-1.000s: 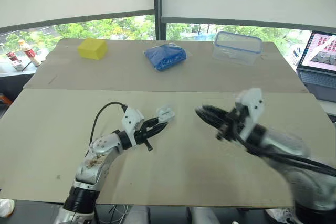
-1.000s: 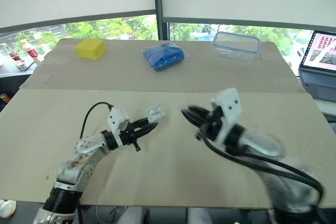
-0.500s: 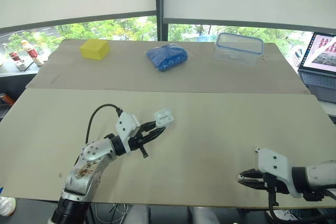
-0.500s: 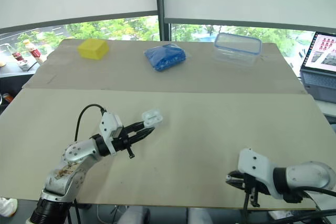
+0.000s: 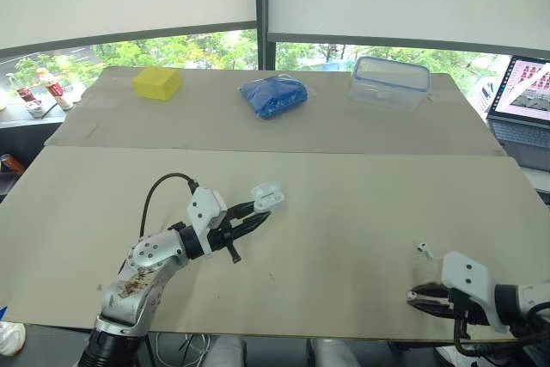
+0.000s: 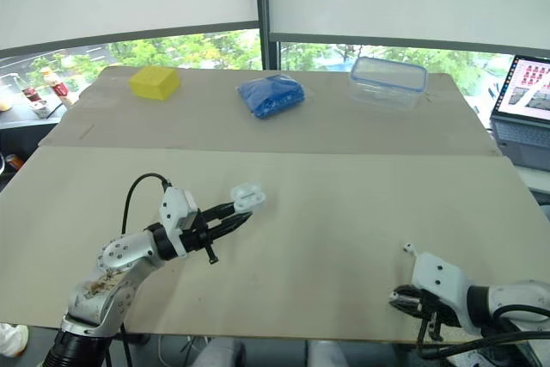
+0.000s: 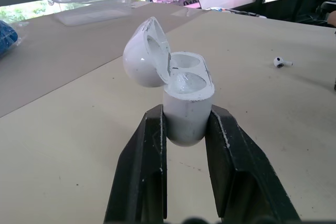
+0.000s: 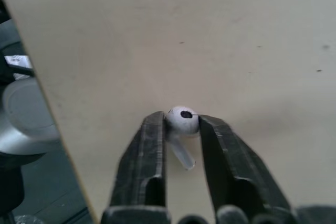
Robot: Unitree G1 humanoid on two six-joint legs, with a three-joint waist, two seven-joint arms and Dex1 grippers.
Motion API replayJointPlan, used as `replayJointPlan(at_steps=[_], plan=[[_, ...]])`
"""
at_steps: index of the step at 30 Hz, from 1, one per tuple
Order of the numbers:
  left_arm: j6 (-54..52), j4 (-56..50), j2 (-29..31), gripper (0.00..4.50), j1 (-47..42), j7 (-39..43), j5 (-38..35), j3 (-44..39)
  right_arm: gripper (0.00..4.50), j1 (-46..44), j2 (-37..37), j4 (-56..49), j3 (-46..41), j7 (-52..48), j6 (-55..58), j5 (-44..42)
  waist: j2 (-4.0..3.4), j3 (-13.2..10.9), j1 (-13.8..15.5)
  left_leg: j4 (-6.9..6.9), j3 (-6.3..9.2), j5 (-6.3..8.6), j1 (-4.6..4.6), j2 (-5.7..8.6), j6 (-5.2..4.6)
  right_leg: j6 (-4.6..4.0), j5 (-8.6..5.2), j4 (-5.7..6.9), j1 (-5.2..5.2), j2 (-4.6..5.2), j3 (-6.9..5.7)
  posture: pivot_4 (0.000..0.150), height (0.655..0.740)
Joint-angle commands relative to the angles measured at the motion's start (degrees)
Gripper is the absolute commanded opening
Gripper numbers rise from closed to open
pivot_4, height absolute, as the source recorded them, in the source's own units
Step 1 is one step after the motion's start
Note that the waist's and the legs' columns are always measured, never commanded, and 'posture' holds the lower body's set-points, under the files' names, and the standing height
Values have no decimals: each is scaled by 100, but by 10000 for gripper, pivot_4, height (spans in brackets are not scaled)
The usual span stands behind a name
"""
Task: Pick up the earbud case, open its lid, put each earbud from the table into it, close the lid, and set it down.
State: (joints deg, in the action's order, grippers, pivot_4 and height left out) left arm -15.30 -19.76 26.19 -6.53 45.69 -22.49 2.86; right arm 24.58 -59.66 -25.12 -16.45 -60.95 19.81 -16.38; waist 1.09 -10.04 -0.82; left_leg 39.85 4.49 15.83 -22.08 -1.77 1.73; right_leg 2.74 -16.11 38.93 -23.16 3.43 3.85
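Observation:
The white earbud case [image 5: 267, 197] has its lid tipped open and is held just above the table's middle-left, my left gripper [image 5: 256, 210] shut on its body. In the left wrist view both cups of the case [image 7: 187, 103] look empty. My right gripper [image 5: 413, 297] is low at the table's front right edge. In the right wrist view its fingers [image 8: 154, 140] are shut on a white earbud [image 8: 182, 121] that lies close to the edge. A second earbud [image 5: 422, 248] lies on the table just beyond the right gripper.
Along the far side sit a yellow block [image 5: 156, 82], a blue bag [image 5: 273, 94] and a clear plastic container [image 5: 388, 79]. A laptop [image 5: 521, 92] stands at the far right, small bottles [image 5: 47, 88] at the far left. The table's front edge [image 8: 58, 129] runs right beside the right gripper.
My right arm has swung from beside the case down to the front right edge, and its fingers now clasp an earbud. The left gripper has shifted slightly with the open case.

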Motion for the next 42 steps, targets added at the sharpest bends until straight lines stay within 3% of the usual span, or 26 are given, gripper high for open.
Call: replayJointPlan(at_steps=[1, 3, 12, 17, 21, 31, 42], plan=[[-8, -258, 15, 5384, -20, -16, -93, -9, 27089, -118, -12, -7, -34, -17, 45, 30, 0, 0, 0, 0, 0, 0, 0, 0, 0, 0, 0, 0, 0, 0, 0, 1500, 6797], [-19, -277, 23, 5384, 2, -14, -100, -4, 34170, -147, -74, -75, -97, -95, 117, -9, 0, 0, 1, 0, 0, 0, 0, 1, 0, 0, 0, 0, 0, 1, 0, 1500, 6797], [-58, -289, 68, 5384, 30, 11, -105, 11, 34424, -141, -823, -1093, -718, -657, 935, -100, -2, 0, 0, 0, 0, 0, 0, -1, 0, 0, 0, 0, 0, 0, 0, 1500, 6797], [-78, -330, 62, 5384, 22, 3, -30, 133, 34424, -577, -1874, -1730, -277, -610, 1936, 177, -7, 0, -7, 1, 0, 0, 0, 1, 0, 1, 0, 0, -1, 1, -1, 1500, 6797], [-87, -386, 49, 5384, 52, -49, 7, 220, 34424, -1090, -2212, -1948, 405, -463, 2189, 240, -5, -1, 7, -1, 0, 0, -2, -3, 0, 1, 0, -3, -2, 0, -3, 1500, 6797], [-70, -419, 32, 5384, 113, -132, 35, 309, 34424, -2457, -2015, -1487, 2390, -282, 2053, 946, -7, -2, -3, 0, 0, 0, -6, -1, 0, 3, 3, -9, -7, 4, -3, 1500, 6797], [2, -393, -9, 5384, 174, -182, 49, 338, 34424, -2714, -1806, -1199, 2901, -358, 2032, 1233, -7, 0, 1, 1, 0, 0, -6, -1, 0, 3, 3, -9, -7, 5, -3, 1500, 6797]])
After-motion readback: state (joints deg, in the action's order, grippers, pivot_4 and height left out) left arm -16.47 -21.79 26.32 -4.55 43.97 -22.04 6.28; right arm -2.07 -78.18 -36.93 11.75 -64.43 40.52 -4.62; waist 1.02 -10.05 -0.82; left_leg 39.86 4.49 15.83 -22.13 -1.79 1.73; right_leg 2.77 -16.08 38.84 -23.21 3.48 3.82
